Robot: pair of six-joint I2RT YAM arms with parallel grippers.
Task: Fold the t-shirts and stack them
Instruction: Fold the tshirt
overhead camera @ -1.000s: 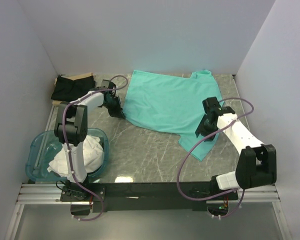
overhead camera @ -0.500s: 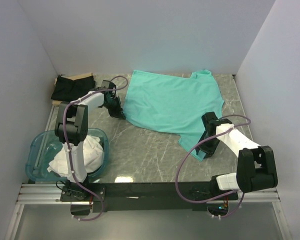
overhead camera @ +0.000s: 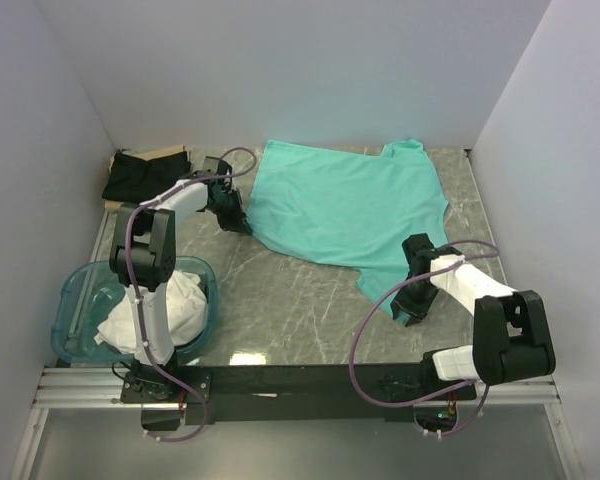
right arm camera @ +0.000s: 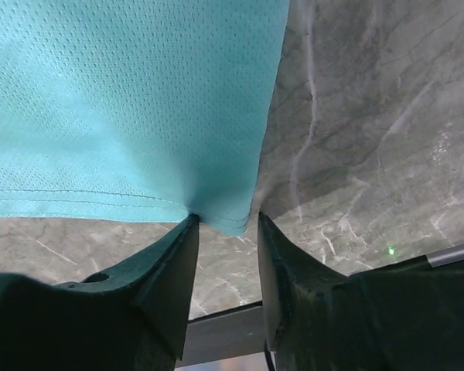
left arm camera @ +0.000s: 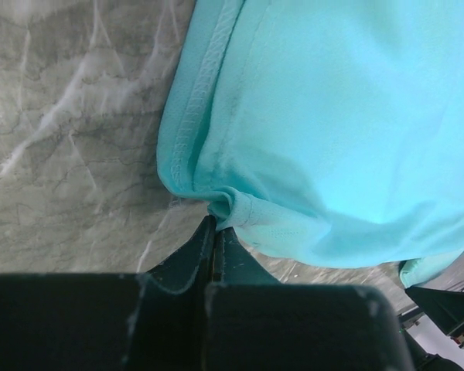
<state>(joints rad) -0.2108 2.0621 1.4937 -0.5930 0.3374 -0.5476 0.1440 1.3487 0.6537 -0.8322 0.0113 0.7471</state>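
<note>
Mint-teal t-shirt (overhead camera: pixel 345 205) lies spread flat across the far side of the marble table (overhead camera: pixel 280 295). Thin, limp, light knit that will sag, so grab it at hems and corners. Left gripper (left arm camera: pixel 215 229) is clamped on a pinch of the side hem. Right gripper (right arm camera: pixel 224 220) has its fingers parted, straddling the near corner.

The left arm (overhead camera: pixel 150 250) rises from its base and reaches far forward, its forearm angled to the right. The left pincer (overhead camera: pixel 242 226) points down, jaws pressed together on a small fold at the hem of the teal shirt (overhead camera: pixel 340 205). The right arm (overhead camera: pixel 500 330) is folded close to its base, forearm running leftward, wrist tipped down. The right pincer (overhead camera: pixel 408 314) has its fingers (right arm camera: pixel 170 270) parted, straddling the shirt's near corner.
</note>
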